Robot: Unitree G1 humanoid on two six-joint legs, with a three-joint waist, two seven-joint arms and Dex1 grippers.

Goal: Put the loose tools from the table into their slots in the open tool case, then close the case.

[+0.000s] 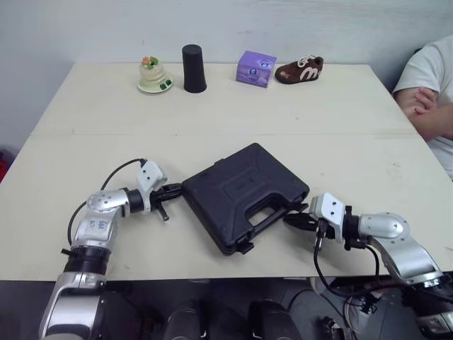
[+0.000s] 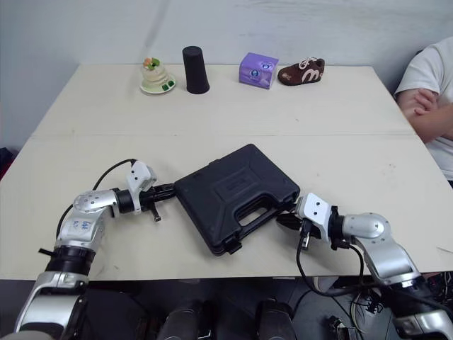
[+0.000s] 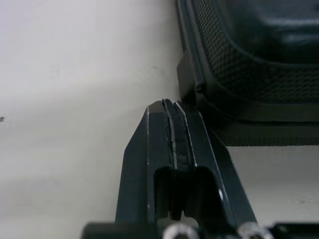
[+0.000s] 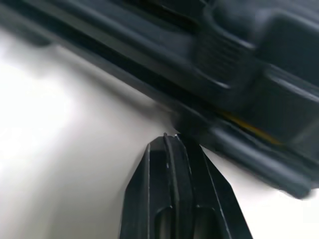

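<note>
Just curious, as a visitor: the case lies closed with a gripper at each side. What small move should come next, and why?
Probably the shut right gripper should press the case at its near edge. It is closed, yet the right wrist view shows a yellow sliver in the seam, so it may not be latched. The left gripper sits at the opposite side.

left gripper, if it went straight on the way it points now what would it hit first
The tool case: the left gripper, fingers shut, points at its left corner, close by. In the left wrist view the line may only graze that edge.
</note>
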